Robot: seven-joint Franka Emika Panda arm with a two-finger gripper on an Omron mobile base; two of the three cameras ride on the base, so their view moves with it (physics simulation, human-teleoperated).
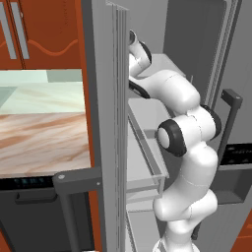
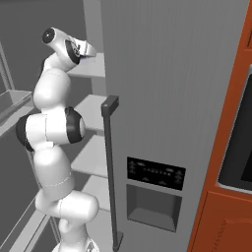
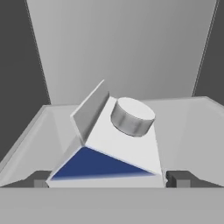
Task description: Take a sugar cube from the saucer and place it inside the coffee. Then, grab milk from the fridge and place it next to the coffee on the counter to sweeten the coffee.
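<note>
Kitchen sim, fridge open in front of me; pale grey interior with white shelves in the right base view, door bins on the open door in the left base view; marbled table sits off to the left beyond the door, under reddish-brown cabinets; arm reaches up and into the fridge, wrist at an upper shelf; hand view looks forward and slightly down on the milk: white gable-top carton, grey round cap, dark blue panel on the near face, standing on a pale shelf against the grey back wall; jaws spread wide, one fingertip on each side of the carton's base, close beside it; can't tell if the pads are touching it; carton looks upright and not gripped.
</note>
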